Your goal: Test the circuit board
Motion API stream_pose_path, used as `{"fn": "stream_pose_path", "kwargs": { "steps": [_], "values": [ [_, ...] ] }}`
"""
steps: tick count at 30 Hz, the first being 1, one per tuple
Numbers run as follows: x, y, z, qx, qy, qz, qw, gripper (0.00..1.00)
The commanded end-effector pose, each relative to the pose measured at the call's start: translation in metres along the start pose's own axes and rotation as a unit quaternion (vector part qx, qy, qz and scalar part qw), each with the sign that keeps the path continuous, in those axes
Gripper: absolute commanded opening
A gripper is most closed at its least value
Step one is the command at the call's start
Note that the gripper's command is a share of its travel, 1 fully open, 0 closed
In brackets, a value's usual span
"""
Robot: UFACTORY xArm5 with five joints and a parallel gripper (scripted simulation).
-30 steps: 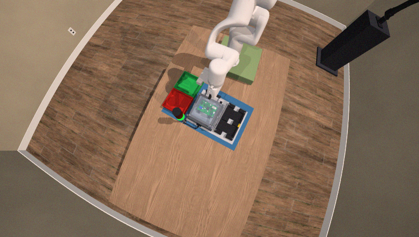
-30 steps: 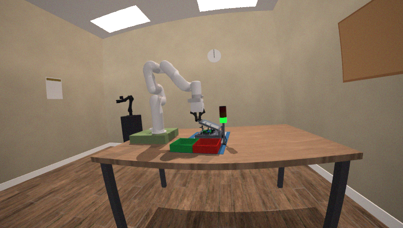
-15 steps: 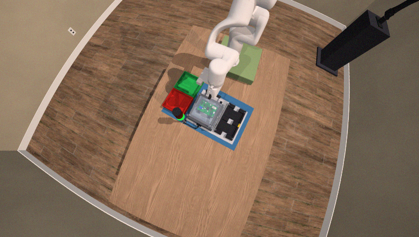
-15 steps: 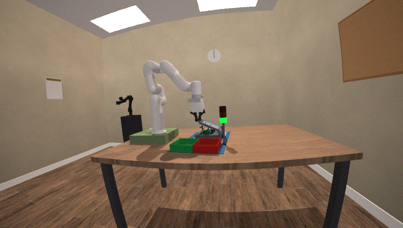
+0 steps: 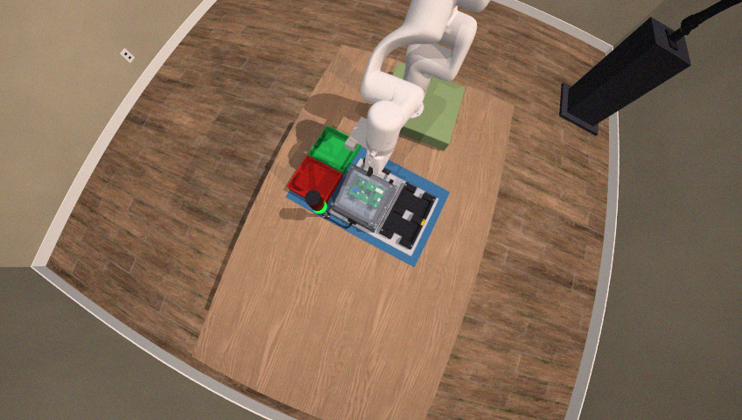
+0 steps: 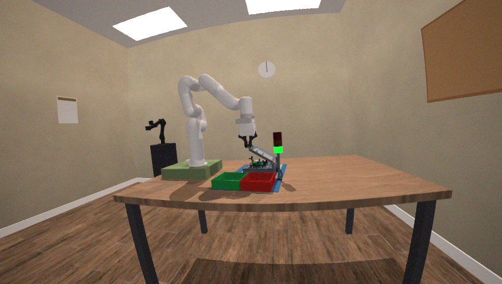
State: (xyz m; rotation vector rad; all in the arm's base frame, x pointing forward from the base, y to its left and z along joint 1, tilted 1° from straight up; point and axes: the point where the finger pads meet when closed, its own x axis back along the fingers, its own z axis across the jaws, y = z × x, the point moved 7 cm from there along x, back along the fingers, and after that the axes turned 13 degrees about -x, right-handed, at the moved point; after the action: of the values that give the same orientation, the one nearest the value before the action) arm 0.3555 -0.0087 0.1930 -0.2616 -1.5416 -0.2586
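Top view. White arm [image 5: 411,62] cut off at the upper frame edge, standing on a green base block [image 5: 442,116] at the far end of the wooden tabletop [image 5: 332,311]. Claw [image 5: 370,169] mostly hidden under the wrist, only dark finger stubs showing at the far edge of the see-through lid [image 5: 346,205]. Pinched on that lid edge. Green circuit board [image 5: 367,190] seen through the lid, lying in the tester [image 5: 389,179]; pins, holes and connector direction too small to tell. Black tray [image 5: 411,215] just beside the tester, both on a blue mat [image 5: 429,188]. Green bin [image 5: 332,148] and red bin [image 5: 315,179] touching side by side, just beside the tester. Signal light [image 5: 315,199] seen from above as a dark cap with a green ring glowing below it. Hook and tab not made out.

Exterior view. Arm [image 6: 215,91] bent over, claw [image 6: 247,140] pointing down, fingertips closed on the raised upper edge of the lid [image 6: 262,152]. Lid tilted, partly open, hinge side low by the signal light [image 6: 277,149], whose bottom segment glows green. Board [image 6: 257,163] barely visible as a green sliver under the lid, in the tester [image 6: 258,169]. Green bin [image 6: 225,181] and red bin [image 6: 257,181] in front, hiding the tester's lower part. Tray not visible behind them.
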Motion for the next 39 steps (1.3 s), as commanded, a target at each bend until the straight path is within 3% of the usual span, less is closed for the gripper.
{"fn": "stream_pose_path", "kwargs": {
  "steps": [1, 10, 23, 24, 39],
  "values": [
    [0.015, 0.002, -0.009, 0.0, -0.003, -0.001, 1.0, 0.0],
    [0.033, 0.005, -0.022, 0.0, -0.003, -0.001, 1.0, 0.0],
    [0.035, 0.005, -0.024, 0.0, -0.003, -0.001, 1.0, 0.0],
    [0.035, 0.005, -0.024, 0.0, -0.003, -0.001, 1.0, 0.28],
    [0.035, 0.005, -0.024, 0.0, -0.003, -0.001, 1.0, 0.28]
  ]
}}
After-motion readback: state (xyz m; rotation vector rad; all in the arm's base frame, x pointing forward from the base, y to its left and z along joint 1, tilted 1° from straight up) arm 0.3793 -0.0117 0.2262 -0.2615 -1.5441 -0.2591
